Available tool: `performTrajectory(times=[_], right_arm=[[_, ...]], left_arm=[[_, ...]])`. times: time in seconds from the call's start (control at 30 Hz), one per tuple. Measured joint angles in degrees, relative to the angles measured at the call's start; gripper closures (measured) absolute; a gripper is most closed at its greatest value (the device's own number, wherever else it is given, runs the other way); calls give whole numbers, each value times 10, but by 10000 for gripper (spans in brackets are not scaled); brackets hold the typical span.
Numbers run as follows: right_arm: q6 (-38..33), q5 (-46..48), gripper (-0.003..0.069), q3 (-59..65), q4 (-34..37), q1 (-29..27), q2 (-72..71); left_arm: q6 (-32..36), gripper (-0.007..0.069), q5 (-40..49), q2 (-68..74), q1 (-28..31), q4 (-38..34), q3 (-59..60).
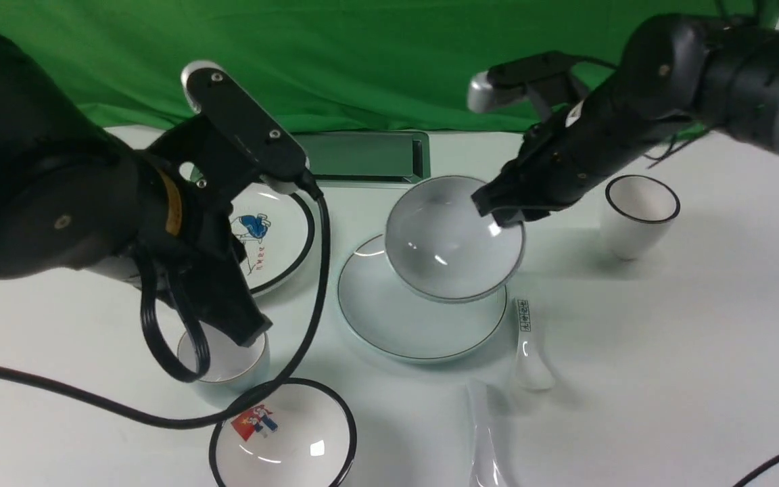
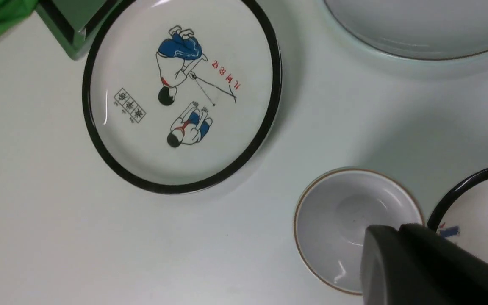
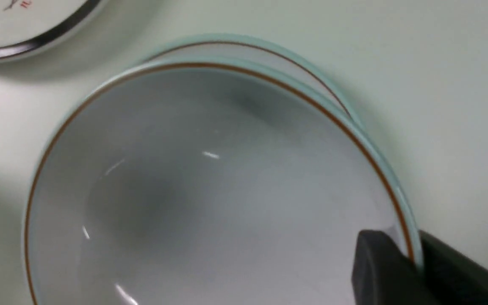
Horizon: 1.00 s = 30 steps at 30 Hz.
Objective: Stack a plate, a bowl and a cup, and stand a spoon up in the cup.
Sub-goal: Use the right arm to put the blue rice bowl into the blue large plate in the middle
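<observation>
The right hand (image 1: pixel 501 215) clamps the tilted bowl (image 1: pixel 443 247) by its rim over the plate (image 1: pixel 403 328); the left hand (image 1: pixel 252 335), closed and empty, hangs over the cup (image 1: pixel 224 364).

Right hand (image 1: pixel 504 216) pinches rim of bowl (image 1: pixel 443 247), held tilted over plate (image 1: pixel 403 325), centre frame. Left hand (image 1: pixel 251 335) high above cup (image 1: pixel 227 365), lower left. Spoon (image 1: pixel 487 439) lies bottom centre.
</observation>
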Motion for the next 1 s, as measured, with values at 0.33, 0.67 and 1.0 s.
performTrajectory(times=[0.33, 0.67, 1.0], right_arm=[[35, 0, 592, -61, 0, 8, 100], [39, 36, 377, -78, -2, 8, 102], [-42, 257, 93, -219, -22, 8, 50]], left_arm=[[-56, 653, 8, 0, 17, -15, 0], [-39, 615, -5, 1, 169, -108, 0], [18, 218, -27, 58, 196, -203, 16]])
